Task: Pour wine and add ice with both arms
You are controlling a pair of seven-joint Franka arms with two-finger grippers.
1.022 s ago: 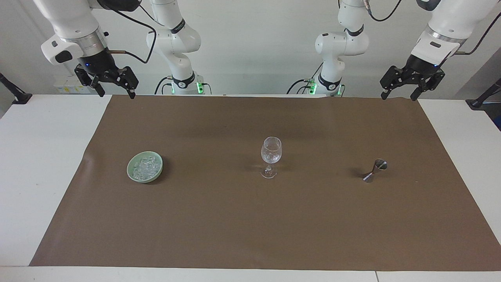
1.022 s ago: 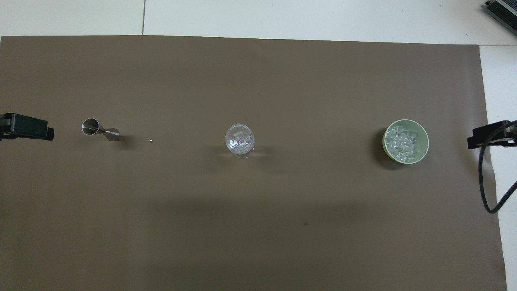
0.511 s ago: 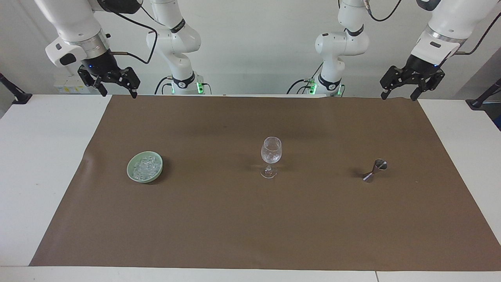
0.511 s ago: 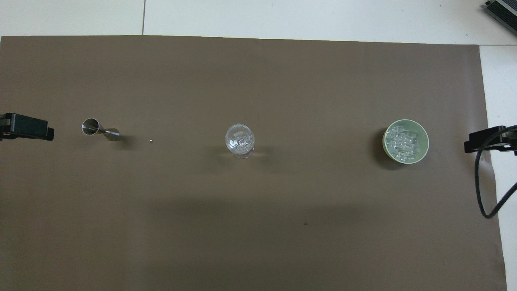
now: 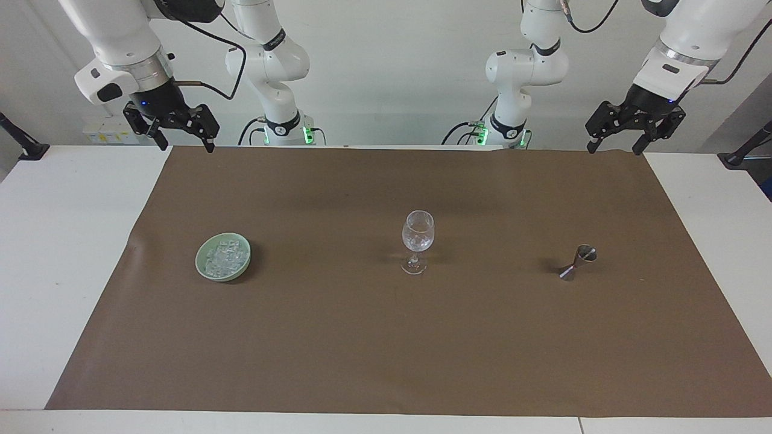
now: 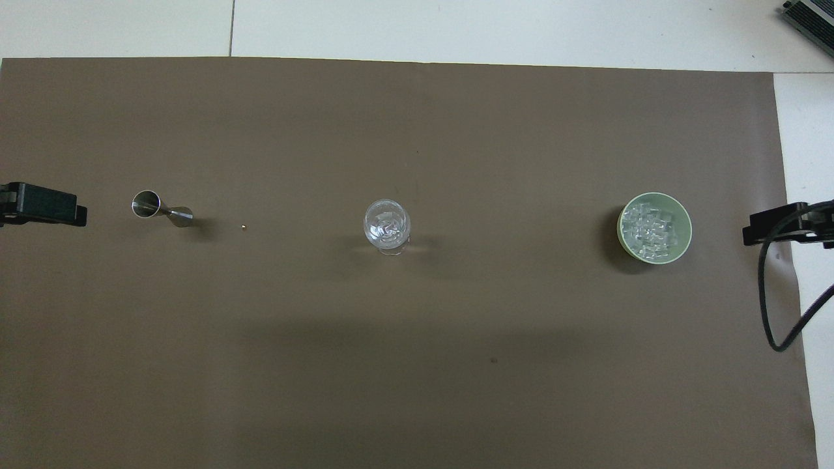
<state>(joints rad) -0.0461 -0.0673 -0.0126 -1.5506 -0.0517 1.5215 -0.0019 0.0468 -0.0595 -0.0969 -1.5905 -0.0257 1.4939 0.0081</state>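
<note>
Brown-matted counter: ice, glass, jigger mid-frame; left gripper top right, right gripper top left, jaws wide, empty.

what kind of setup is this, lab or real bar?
Most likely a robotics lab bench staged as a bar: two white arms, left gripper and right gripper raised, over a brown paper mat holding a wine glass, jigger and bowl of ice.

A brown mat covers the white table (plain pale wall).
</note>
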